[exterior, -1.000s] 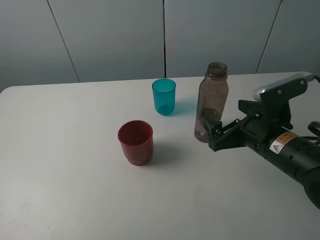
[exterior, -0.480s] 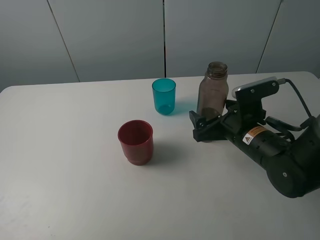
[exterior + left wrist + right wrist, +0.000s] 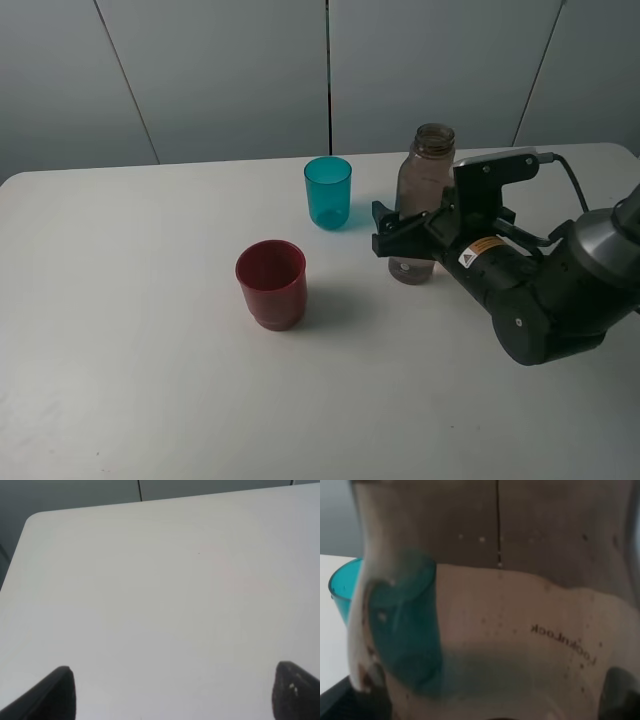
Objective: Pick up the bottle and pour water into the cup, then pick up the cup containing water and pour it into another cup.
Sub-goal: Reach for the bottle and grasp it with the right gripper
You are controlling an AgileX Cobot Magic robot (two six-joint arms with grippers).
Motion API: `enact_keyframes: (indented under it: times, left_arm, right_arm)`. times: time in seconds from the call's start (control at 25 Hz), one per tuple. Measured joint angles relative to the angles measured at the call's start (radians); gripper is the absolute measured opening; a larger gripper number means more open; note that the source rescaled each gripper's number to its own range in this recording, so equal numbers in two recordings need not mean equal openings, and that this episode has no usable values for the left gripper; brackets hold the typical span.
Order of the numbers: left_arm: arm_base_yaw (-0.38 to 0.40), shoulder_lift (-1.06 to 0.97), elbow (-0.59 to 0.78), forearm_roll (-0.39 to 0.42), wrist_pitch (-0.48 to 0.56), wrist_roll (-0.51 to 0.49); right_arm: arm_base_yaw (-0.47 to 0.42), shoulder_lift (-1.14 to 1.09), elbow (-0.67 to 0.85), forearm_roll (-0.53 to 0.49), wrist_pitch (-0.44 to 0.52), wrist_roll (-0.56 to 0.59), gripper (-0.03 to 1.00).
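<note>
A flat white table (image 3: pixel 130 330) with rounded corners is seen from a high camera. Three things are set upright on its top. A tall smoky grey-brown translucent plastic bottle (image 3: pixel 425 170), uncapped at its threaded neck, is placed right of centre, toward the far edge. A small teal translucent plastic tumbler (image 3: pixel 328 193) is placed near it, on its left in this view. A wider dark red plastic cup (image 3: pixel 271 284) is set closer to the front, apart from both.
</note>
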Motion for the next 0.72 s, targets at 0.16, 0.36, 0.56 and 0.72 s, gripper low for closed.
enact_keyframes:
  times: [0.16, 0.36, 0.56, 0.72]
  left_arm:
    - [0.000, 0.000, 0.000, 0.000, 0.000, 0.000]
    - [0.000, 0.000, 0.000, 0.000, 0.000, 0.000]
    - [0.000, 0.000, 0.000, 0.000, 0.000, 0.000]
    - [0.000, 0.000, 0.000, 0.000, 0.000, 0.000]
  right_arm:
    - [0.000, 0.013, -0.021, 0.009, 0.000, 0.000, 1.00]
    - [0.000, 0.034, -0.043, 0.009, 0.000, 0.000, 1.00]
    - [0.000, 0.036, -0.045, 0.009, 0.000, 0.000, 0.45]
    - [0.000, 0.036, -0.045, 0.009, 0.000, 0.000, 0.05]
